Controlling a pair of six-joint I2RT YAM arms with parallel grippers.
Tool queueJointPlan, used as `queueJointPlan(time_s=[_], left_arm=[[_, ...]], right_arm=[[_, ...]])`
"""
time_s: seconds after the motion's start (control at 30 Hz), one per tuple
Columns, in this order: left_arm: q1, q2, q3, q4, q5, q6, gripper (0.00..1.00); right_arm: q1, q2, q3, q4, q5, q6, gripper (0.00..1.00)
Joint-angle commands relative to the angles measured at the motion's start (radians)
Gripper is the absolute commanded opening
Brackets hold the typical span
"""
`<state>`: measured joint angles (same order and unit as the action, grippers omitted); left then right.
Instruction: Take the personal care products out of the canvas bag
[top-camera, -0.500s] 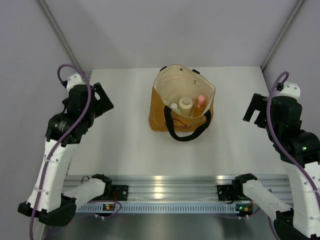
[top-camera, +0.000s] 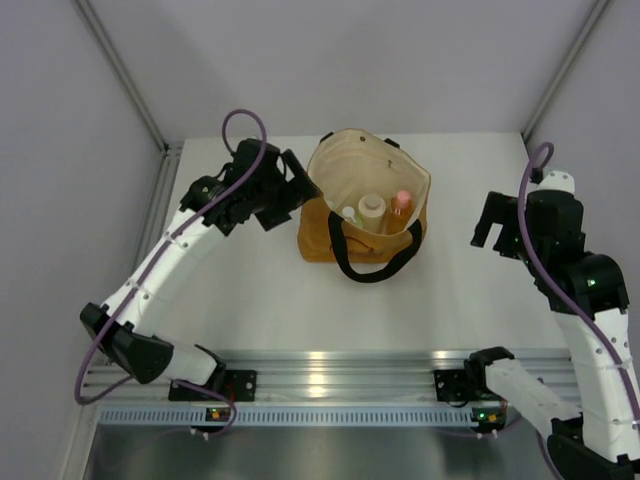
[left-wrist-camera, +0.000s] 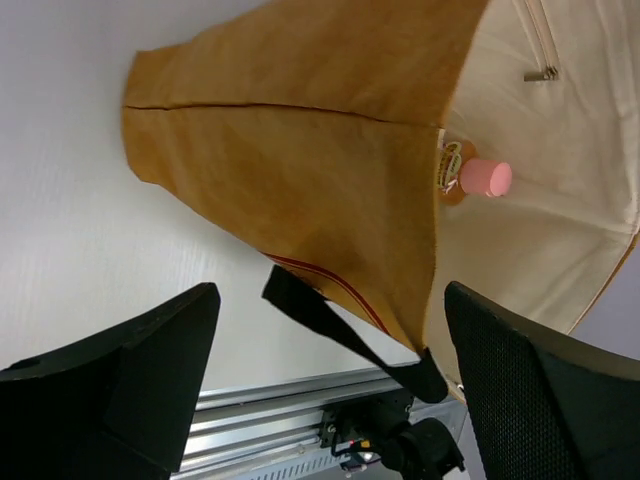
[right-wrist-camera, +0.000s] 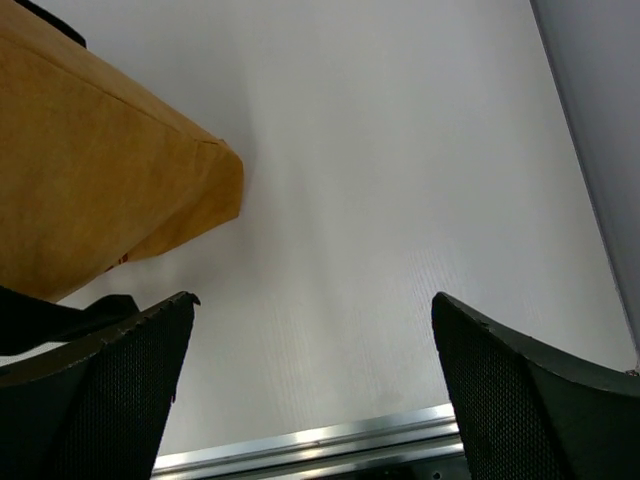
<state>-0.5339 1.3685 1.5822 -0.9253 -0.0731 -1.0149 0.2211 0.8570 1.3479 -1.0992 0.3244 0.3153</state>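
Bottles (top-camera: 372, 212) stood close together inside the tan bag (top-camera: 318, 238), which sat at the far middle of the desk (top-camera: 250, 290) with its mouth gaping toward the overhead camera. A cream bottle (top-camera: 372, 205) with a wide cap was in the middle, with an orange bottle (top-camera: 402, 203) to its right and a pale bottle (top-camera: 348, 214) to its left. A fourth could not be made out.

The left end effector (top-camera: 290, 185) hung just beside the bag's left wall, jaws spread wide and holding nothing. Its wrist view looked over the rim at the orange bottle's pink cap (left-wrist-camera: 485, 177). The right end effector (top-camera: 497, 225) hovered well apart on the other side, likewise spread and empty.

The bottles looked small, light and rigid, probably smooth plastic that might slip. A grip across the body just under the cap seemed safest, coming straight down through the mouth. The bag was soft cloth and would likely sag or shift if nudged. Its black handle (top-camera: 375, 268) drooped over the near edge and could snag a finger.
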Motion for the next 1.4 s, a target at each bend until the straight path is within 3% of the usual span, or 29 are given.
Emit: queueJointPlan(time_s=[0.0, 0.13, 0.23, 0.37, 0.47, 0.6, 0.97, 1.1, 1.2, 1.37], left_arm=[[-0.054, 0.035, 0.101, 0.072, -0.011, -0.062, 0.98], [-0.104, 0.128, 0.134, 0.068, -0.106, -0.059, 0.98], [-0.139, 0.162, 0.137, 0.066, -0.129, -0.076, 0.8], [-0.178, 0.164, 0.133, 0.066, -0.166, -0.082, 0.46], [-0.189, 0.153, 0.118, 0.065, -0.18, -0.083, 0.31], [-0.198, 0.129, 0.082, 0.066, -0.195, -0.096, 0.02], [-0.307, 0.017, -0.12, 0.068, -0.258, -0.189, 0.0], [-0.343, -0.014, -0.184, 0.068, -0.275, -0.228, 0.0], [-0.35, -0.035, -0.238, 0.068, -0.28, -0.267, 0.0], [-0.35, -0.058, -0.287, 0.068, -0.295, -0.307, 0.0]], right_arm=[[-0.012, -0.024, -0.015, 0.044, -0.048, -0.004, 1.0], [-0.012, -0.035, -0.03, 0.044, -0.082, -0.001, 0.99], [-0.012, -0.042, -0.029, 0.042, -0.105, -0.01, 0.99], [-0.012, -0.055, -0.032, 0.042, -0.104, -0.027, 1.0], [-0.012, -0.059, -0.035, 0.042, -0.108, -0.03, 1.0], [-0.011, -0.047, 0.0, 0.045, -0.157, -0.022, 0.99], [-0.009, 0.1, 0.229, 0.111, -0.485, -0.007, 1.0], [0.035, 0.149, 0.232, 0.173, -0.576, 0.018, 0.9], [0.151, 0.219, 0.264, 0.182, -0.555, 0.018, 0.85], [0.386, 0.319, 0.329, 0.186, -0.357, 0.025, 0.79]])
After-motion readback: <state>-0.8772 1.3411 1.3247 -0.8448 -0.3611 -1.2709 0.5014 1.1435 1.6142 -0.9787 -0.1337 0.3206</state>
